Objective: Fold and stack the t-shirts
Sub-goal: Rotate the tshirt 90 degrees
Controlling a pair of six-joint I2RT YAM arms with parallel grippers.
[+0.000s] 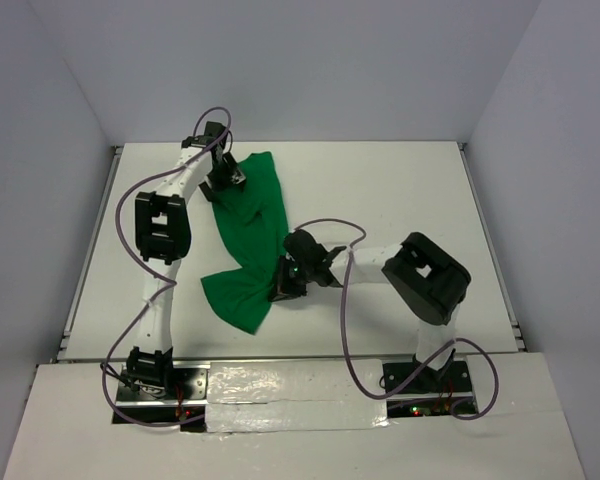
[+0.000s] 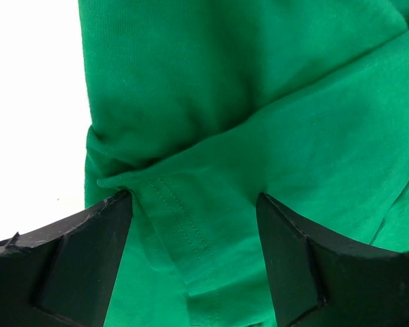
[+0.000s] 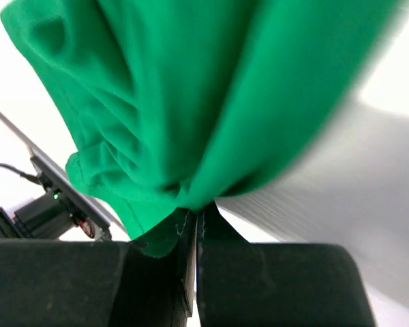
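Observation:
One bright green t-shirt [image 1: 248, 240] lies crumpled on the white table, running from the far left down toward the middle. My left gripper [image 1: 227, 183] hovers over its far end; in the left wrist view it [image 2: 194, 204] is open, its fingers [image 2: 88, 252] astride a stitched hem of the t-shirt [image 2: 259, 102]. My right gripper [image 1: 285, 282] is at the shirt's near right edge. In the right wrist view it [image 3: 196, 221] is shut on a bunched fold of the t-shirt [image 3: 177, 88], which hangs from its tips.
The white table [image 1: 400, 200] is walled by light panels at the back and sides. The arm bases and taped strip [image 1: 290, 395] sit at the near edge. Purple cables [image 1: 345, 320] loop beside the right arm.

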